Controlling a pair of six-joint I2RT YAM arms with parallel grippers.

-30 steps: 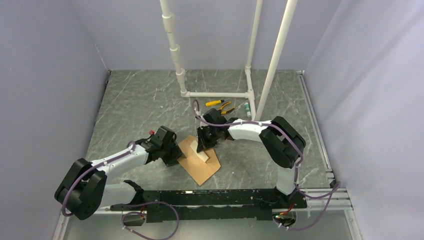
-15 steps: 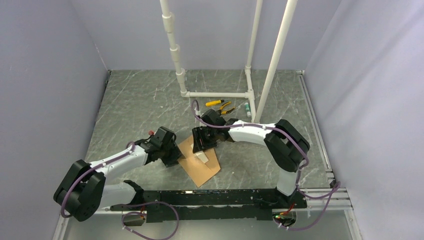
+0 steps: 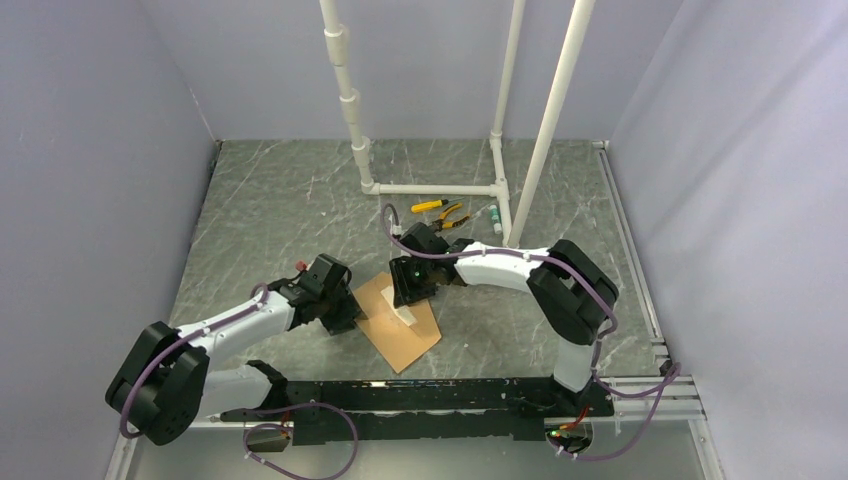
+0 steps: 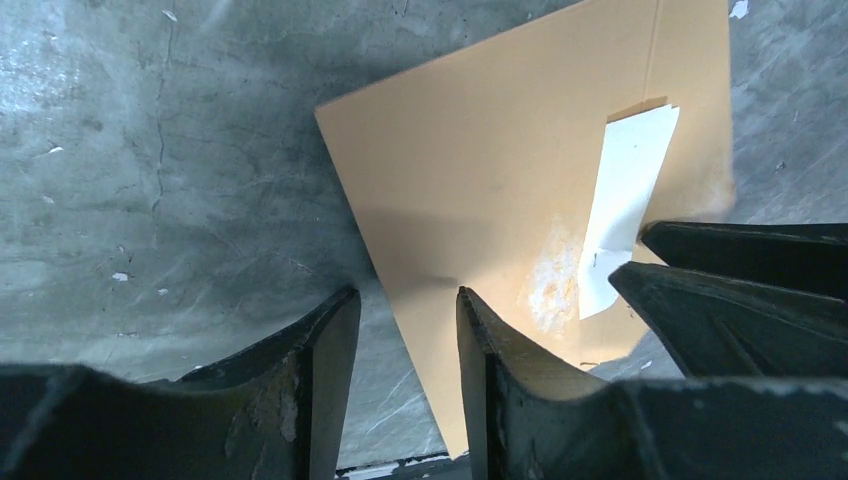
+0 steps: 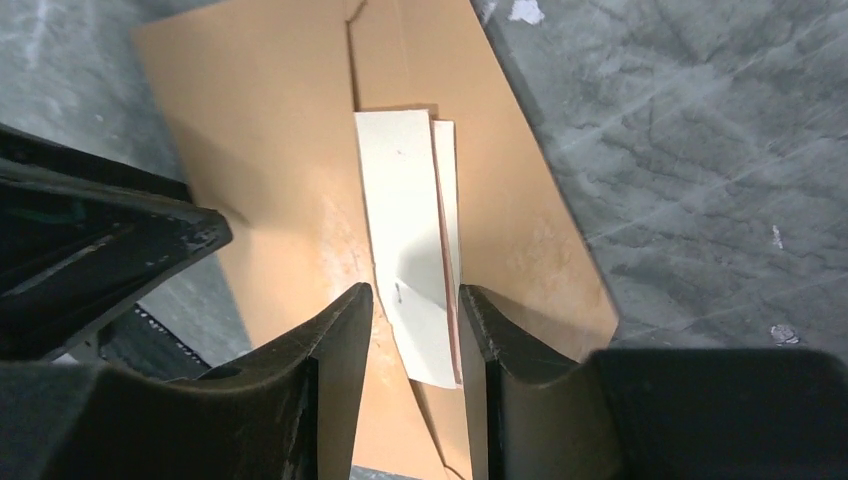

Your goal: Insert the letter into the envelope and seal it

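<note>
I judge the letter (image 5: 410, 240) only part-way into the envelope (image 5: 260, 130), unsealed; left gripper (image 4: 405, 300) half-open, empty; right gripper (image 5: 415, 292) straddles it (grip unclear).

Pipe frame (image 3: 430, 188) (pliers (image 3: 452, 218) beside) behind envelope (image 3: 400, 345)

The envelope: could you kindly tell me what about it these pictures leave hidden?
Top view: the envelope far end, under the right gripper.
Left wrist view: its lower corner, behind the left gripper.
Right wrist view: its lower edge, behind the fingers.
Every view: whatever is inside.
</note>
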